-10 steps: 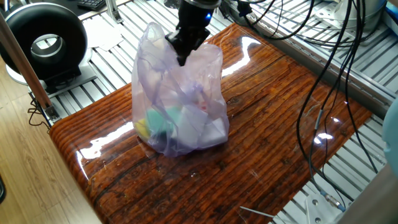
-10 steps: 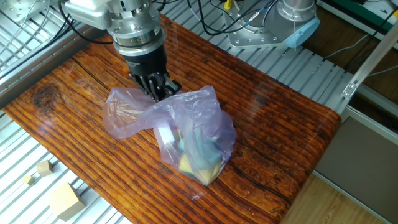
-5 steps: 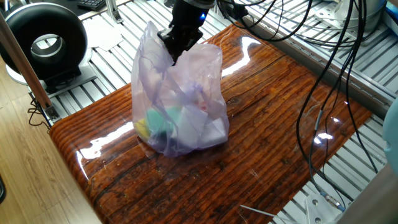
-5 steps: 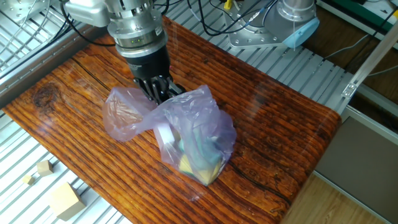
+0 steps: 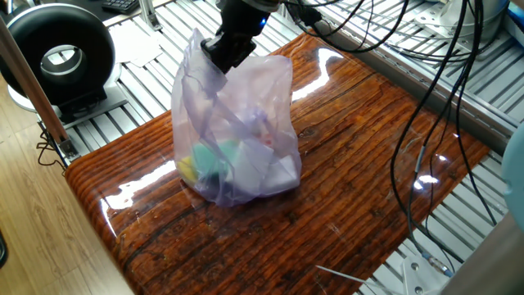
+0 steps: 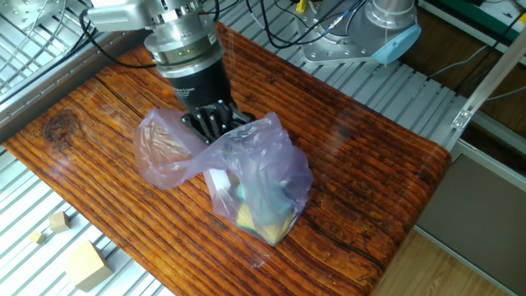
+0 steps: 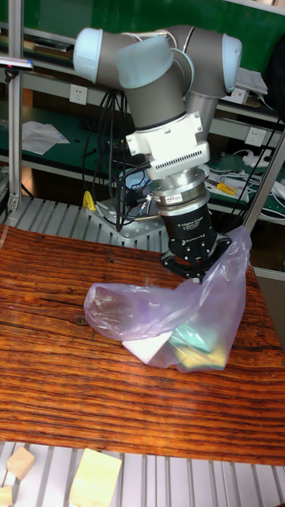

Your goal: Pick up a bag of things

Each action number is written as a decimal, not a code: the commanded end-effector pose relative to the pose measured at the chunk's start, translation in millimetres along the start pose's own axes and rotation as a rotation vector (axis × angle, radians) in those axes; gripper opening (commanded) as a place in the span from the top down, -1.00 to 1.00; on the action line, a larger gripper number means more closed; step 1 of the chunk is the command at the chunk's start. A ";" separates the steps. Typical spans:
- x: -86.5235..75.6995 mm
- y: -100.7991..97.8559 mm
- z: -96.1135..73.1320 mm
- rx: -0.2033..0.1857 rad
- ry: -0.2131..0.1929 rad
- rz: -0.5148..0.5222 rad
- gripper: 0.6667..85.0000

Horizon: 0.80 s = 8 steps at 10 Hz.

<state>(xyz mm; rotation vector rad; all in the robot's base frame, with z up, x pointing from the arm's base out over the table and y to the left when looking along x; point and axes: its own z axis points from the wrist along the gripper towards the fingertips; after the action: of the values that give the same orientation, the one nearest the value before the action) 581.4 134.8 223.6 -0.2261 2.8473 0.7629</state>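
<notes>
The bag (image 5: 237, 139) is thin, crinkly, pale-lavender plastic and stands on the glossy wooden table (image 5: 352, 164). The things show dimly through it: a teal one (image 5: 214, 160), a yellow one (image 5: 188, 170) and white pieces. My gripper (image 5: 223, 61) points down at the bag's top and is open. From the other side, the gripper (image 6: 212, 127) is at the bag (image 6: 255, 181) where an empty flap spreads left. In the tall view the gripper (image 7: 195, 273) is at the bag's top edge, and the bag's bottom rests on the table.
A black ring-shaped device (image 5: 61, 53) stands beyond the table's left end. Black cables (image 5: 426, 98) hang over the right side. Tan wooden blocks (image 6: 86, 263) (image 6: 57, 220) lie on the metal slats beside the table. The arm's base (image 6: 386, 33) is at the back.
The gripper has shifted a little up and sideways and has opened, and the bag's top has hardly moved. The bag's bottom has stayed on the table.
</notes>
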 end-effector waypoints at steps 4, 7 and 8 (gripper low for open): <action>-18.1 9.4 1.6 -0.052 -0.069 -0.078 -0.87; -16.3 13.9 5.2 -0.077 -0.060 -0.080 -1.00; -18.1 8.4 7.5 -0.060 -0.065 -0.088 -1.00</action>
<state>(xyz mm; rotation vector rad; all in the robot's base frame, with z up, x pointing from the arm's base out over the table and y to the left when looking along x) 593.8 146.8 225.6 -0.3194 2.7543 0.8184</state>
